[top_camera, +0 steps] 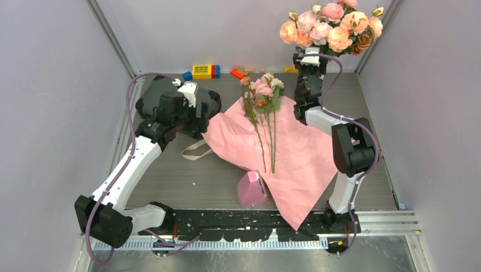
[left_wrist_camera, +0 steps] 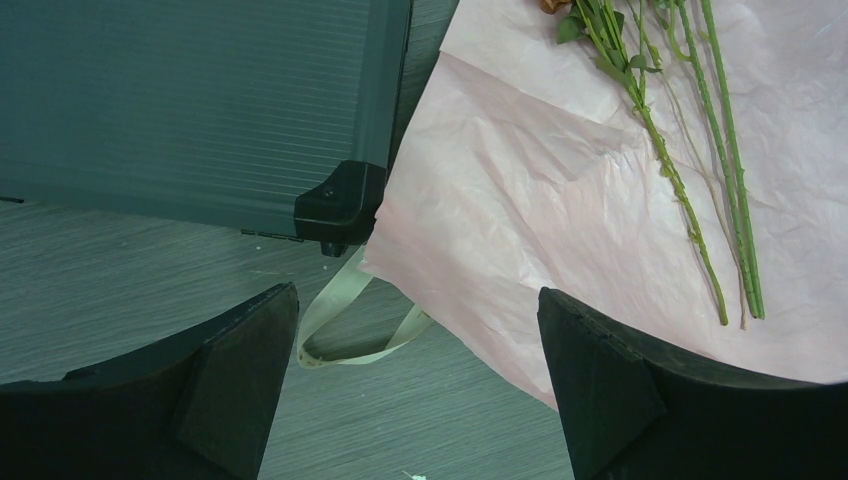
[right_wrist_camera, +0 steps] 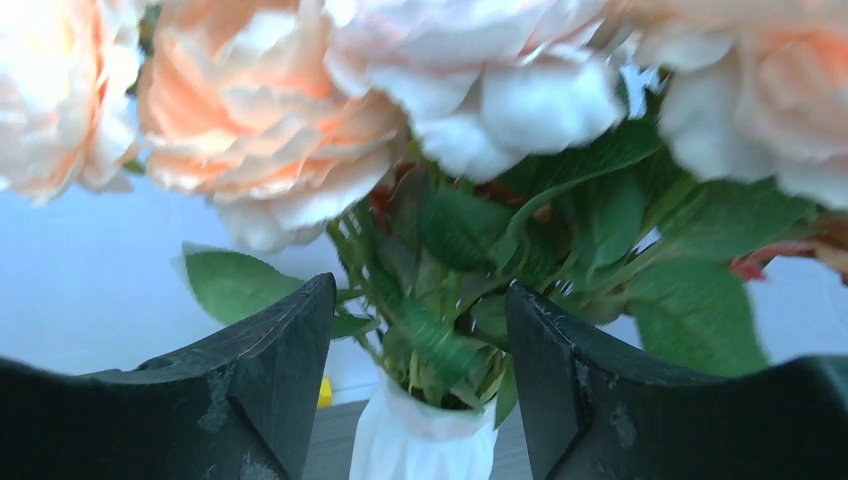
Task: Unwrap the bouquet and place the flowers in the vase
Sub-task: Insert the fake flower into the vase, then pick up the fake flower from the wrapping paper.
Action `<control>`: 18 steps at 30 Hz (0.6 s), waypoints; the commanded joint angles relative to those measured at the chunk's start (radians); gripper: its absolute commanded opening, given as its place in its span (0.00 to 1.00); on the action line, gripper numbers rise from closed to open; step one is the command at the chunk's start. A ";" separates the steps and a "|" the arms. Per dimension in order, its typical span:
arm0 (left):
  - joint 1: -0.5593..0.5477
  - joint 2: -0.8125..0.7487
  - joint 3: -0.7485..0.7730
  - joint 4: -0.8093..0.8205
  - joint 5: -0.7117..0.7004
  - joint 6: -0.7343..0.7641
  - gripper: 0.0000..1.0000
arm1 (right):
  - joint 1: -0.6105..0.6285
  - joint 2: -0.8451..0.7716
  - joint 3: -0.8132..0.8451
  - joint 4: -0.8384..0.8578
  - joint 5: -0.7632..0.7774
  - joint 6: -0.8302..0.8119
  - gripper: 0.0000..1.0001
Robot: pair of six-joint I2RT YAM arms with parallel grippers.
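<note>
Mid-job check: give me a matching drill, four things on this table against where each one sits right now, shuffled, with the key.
1 small roses
2 ribbon
3 vase
4 toy blocks

A at the far edge of the table
B holding big peach roses
C lying on the open pink paper
D loose, left of the paper

Pairs: 1-C, 2-D, 3-B, 4-A

Overhead camera looks down from behind both bases. Left wrist peers past its fingers (left_wrist_camera: 235, 385) at pink paper (left_wrist_camera: 520, 200) and flowers (left_wrist_camera: 735, 190), both shared overhead. Right wrist, close up: vase (right_wrist_camera: 425, 445) between fingers.
</note>
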 commanded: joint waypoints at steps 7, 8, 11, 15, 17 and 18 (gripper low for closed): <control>0.007 -0.023 0.012 0.037 0.003 -0.007 0.93 | 0.048 -0.091 -0.081 0.066 0.042 -0.022 0.69; 0.007 -0.023 0.012 0.037 0.002 -0.007 0.93 | 0.054 -0.094 -0.091 0.068 0.047 -0.022 0.69; 0.007 -0.024 0.010 0.037 0.000 -0.008 0.93 | 0.069 -0.112 -0.111 0.070 0.056 -0.024 0.69; 0.007 -0.028 0.012 0.035 -0.013 -0.003 0.93 | 0.084 -0.144 -0.145 0.067 0.076 -0.025 0.70; 0.007 -0.031 0.012 0.034 -0.018 -0.001 0.93 | 0.097 -0.169 -0.164 0.056 0.087 -0.021 0.70; 0.007 -0.035 0.011 0.034 -0.020 -0.001 0.93 | 0.102 -0.189 -0.172 0.050 0.092 -0.016 0.70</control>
